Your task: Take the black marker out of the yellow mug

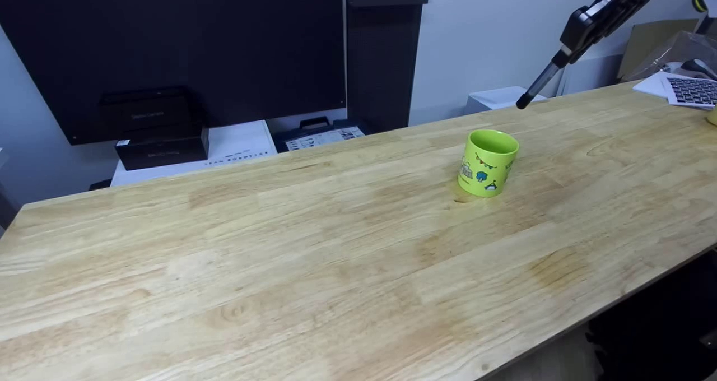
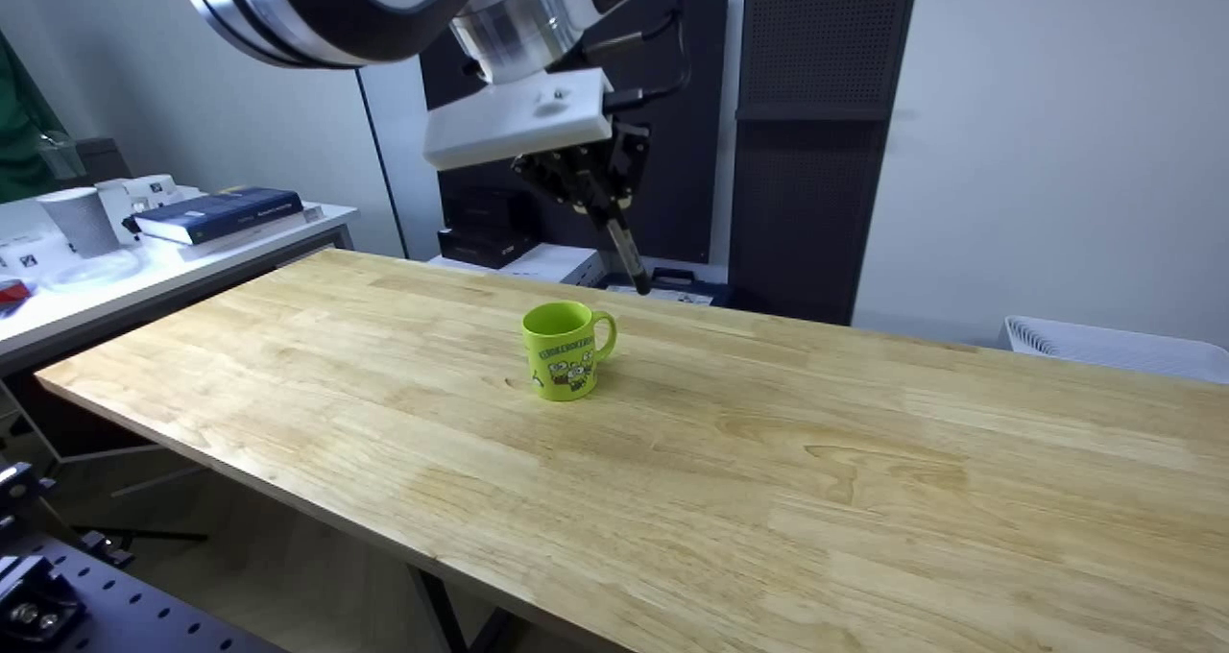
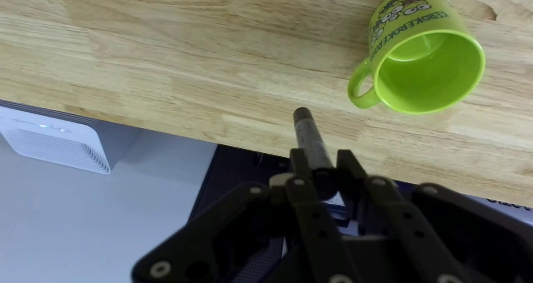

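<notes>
Black marker (image 3: 310,139) is out of the yellow mug (image 1: 487,171), up in the air above rim height, off to the mug's handle side, not touching it. Tool (image 3: 324,160) is clamped on the marker's upper end, one finger each side; marker slants, dark tip lowest, grey barrel exposed. Mug upright on the table (image 1: 280,269), yellow-green, cartoon print; wrist view looks down into it, inner floor visible.

Table: long, light wood, strip grain, some knots, one small dark knot (image 1: 460,201) right by the mug's base. Toward one end, a white item with dark grid pattern (image 1: 694,91), can't tell what. Part of a yellow object (image 1: 713,116) cut off by the frame edge.

Behind: pale wall (image 1: 476,45), big dark panel (image 1: 168,39), narrower perforated panel (image 1: 386,50) beside it; all three in both exterior views. Below: black boxes (image 1: 162,152) on a lettered white box (image 1: 246,140), dark case (image 1: 336,125) next to that. White slatted unit (image 3: 62,145) past the table edge, indicators lit. In an exterior view, side desk (image 2: 331,219) with blue book (image 2: 226,214) and grey cup (image 2: 82,221); green curtain (image 2: 24,139) in the corner.
</notes>
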Tool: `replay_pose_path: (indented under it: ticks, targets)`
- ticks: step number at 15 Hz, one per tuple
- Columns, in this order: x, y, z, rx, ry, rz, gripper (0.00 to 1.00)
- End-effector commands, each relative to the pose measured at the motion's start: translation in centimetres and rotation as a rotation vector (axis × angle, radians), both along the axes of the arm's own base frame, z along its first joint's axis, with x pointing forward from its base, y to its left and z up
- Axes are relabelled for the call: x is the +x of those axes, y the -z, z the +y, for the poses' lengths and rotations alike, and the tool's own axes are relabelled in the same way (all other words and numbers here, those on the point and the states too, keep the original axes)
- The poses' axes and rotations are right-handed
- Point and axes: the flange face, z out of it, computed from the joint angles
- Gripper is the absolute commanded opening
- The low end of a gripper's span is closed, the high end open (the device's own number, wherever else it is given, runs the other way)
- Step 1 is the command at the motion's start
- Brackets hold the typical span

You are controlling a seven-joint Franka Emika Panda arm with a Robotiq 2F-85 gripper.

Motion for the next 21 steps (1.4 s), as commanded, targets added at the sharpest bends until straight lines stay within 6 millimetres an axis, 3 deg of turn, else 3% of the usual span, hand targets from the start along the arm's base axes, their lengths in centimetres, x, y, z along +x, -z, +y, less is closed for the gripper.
replay_pose_path:
  ticks: [1,13,21]
  targets:
    - [0.6,2.3,-0.2,-0.017,-0.013,0.001,0.06]
    - [2.4,11.1,-5.3,0.042,-0.04,0.118,0.06]
    - [2.9,12.2,-5.4,0.028,-0.162,0.147,0.06]
